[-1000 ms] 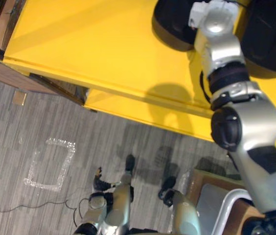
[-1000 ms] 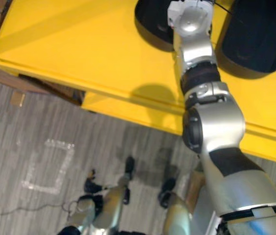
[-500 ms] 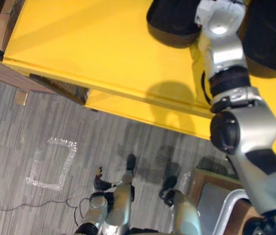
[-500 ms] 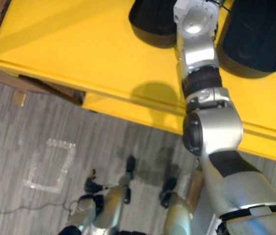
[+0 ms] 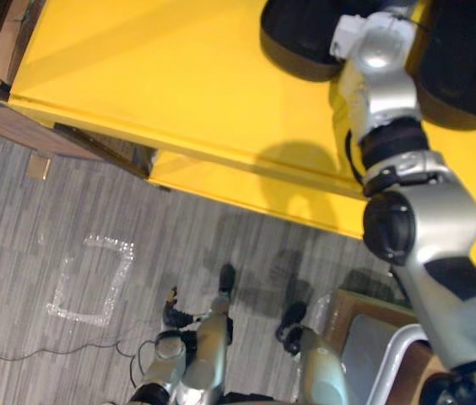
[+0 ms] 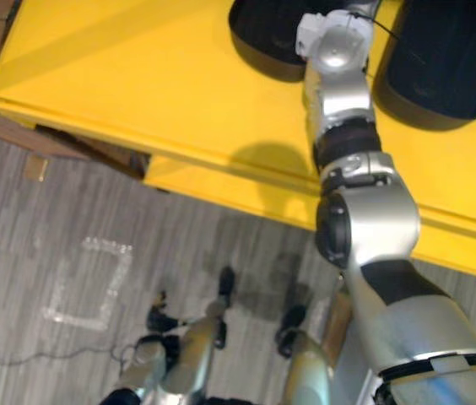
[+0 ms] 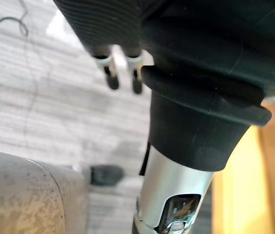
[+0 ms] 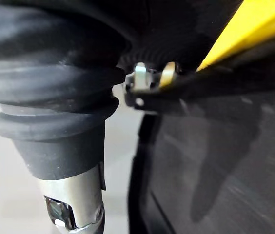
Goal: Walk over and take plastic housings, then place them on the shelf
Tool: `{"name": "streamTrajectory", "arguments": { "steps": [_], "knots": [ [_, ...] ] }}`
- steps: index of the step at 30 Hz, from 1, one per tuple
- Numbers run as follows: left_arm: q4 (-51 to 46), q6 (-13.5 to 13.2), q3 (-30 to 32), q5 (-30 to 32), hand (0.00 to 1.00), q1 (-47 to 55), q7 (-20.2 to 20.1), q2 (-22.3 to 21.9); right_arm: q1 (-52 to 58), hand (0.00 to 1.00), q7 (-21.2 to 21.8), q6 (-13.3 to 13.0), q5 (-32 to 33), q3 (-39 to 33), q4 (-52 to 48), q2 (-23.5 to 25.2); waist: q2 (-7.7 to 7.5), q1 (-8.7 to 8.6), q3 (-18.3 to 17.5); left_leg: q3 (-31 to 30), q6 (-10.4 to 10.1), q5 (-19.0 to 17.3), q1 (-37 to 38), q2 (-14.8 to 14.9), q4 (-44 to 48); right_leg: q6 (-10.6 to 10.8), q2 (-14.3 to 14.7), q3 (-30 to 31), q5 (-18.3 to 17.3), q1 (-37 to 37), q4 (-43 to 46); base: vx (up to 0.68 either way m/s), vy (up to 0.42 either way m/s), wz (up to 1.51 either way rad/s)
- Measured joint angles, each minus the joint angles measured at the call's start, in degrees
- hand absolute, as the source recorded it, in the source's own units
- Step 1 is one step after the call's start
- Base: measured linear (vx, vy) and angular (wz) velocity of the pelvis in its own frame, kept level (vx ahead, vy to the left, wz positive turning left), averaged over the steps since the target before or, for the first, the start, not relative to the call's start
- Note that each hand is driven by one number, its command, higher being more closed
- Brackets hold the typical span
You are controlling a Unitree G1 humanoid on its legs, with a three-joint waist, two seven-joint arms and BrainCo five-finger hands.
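Two black rounded plastic housings are seen lying on a bright yellow bench point(image 5: 162, 76), at its far side. One housing point(image 5: 297, 42) is placed to the left of the outstretched right arm, and the other housing point(image 5: 466, 67) to its right, with the arm's wrist set between them. Both are cut off by the upper edge of the eye views.

The right hand point(image 8: 140, 74) is reached out over the bench to the housings. In the right wrist view its silver fingers are seen at the rim of a glossy black housing surface point(image 8: 215, 161), with yellow bench showing beyond it. The fingertips are hidden at that rim, and though the hand is opened wide, it cannot be told whether anything is grasped. It cannot be told from that view which of the two housings it is.

The left hand point(image 5: 170, 314) is hung low beside the body above the grey striped carpet floor point(image 5: 52, 211). Its fingers point(image 7: 111, 78) are held straight and relaxed, and nothing is held in them. A pale taped square outline point(image 5: 90, 283) is marked on the floor before the bench.
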Motion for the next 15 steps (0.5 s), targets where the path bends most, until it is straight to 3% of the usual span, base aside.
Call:
{"name": "streamTrajectory", "arguments": {
  "steps": [15],
  "knots": [
    [0.15,0.01,-0.26,0.01,0.00,0.01,-1.22,0.00,-1.13,0.00,3.95,-0.03,1.01,4.78,2.32,-2.01,0.25,0.00,-0.15,-0.09,-0.12,0.11,-0.04,0.15,-0.05,0.00,0.21,-0.05,0.00,-0.01,0.00,0.00,-0.001,0.00]
  ]
}}
